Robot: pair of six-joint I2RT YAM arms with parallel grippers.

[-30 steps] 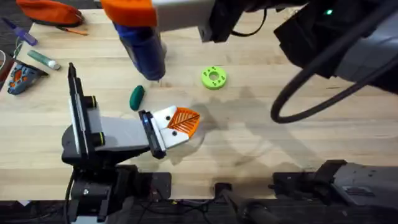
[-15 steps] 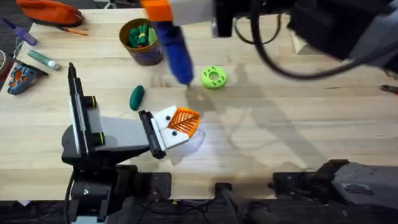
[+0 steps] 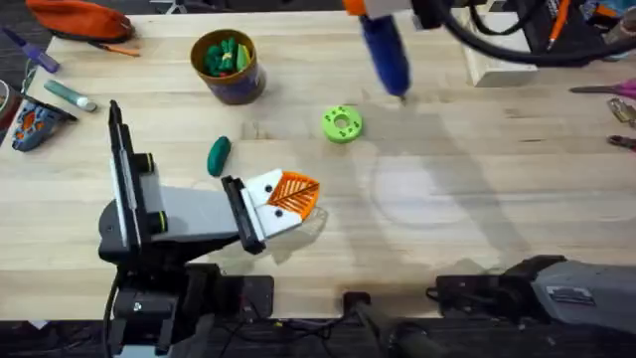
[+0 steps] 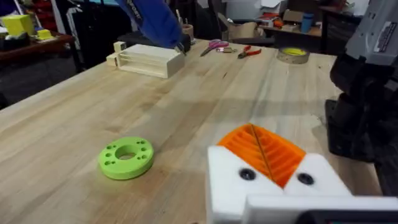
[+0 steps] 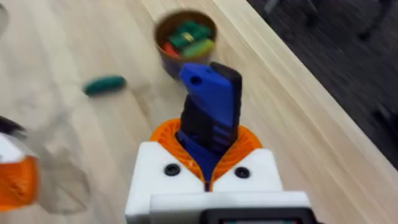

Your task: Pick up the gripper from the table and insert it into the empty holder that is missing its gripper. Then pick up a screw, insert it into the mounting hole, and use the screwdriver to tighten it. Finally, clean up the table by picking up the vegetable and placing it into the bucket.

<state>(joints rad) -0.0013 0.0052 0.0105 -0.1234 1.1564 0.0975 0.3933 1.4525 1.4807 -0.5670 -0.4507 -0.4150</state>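
My right gripper (image 3: 381, 12) hangs over the far middle of the table, shut on the blue screwdriver (image 3: 386, 55), whose tip points down toward the wood; the right wrist view shows the screwdriver (image 5: 210, 99) clamped between orange pads. My left gripper (image 3: 286, 197) rests low near the front. Both of its white holders (image 4: 273, 186) carry orange ribbed tips (image 4: 264, 149) pressed together, and each holder has a dark round spot. The dark green vegetable (image 3: 219, 154) lies on the table left of it. The bucket (image 3: 227, 65) stands at the far left with coloured pieces inside. A loose screw is out of view.
A bright green disc with holes (image 3: 341, 124) lies between the bucket and the screwdriver. A wooden block (image 3: 497, 60) sits at the far right, with hand tools (image 3: 621, 99) at the right edge. Pouches and pens (image 3: 60, 94) lie at the far left.
My right arm has carried the screwdriver from over the bucket area rightward and farther back, uncovering the bucket. The left arm, vegetable and disc have not moved.
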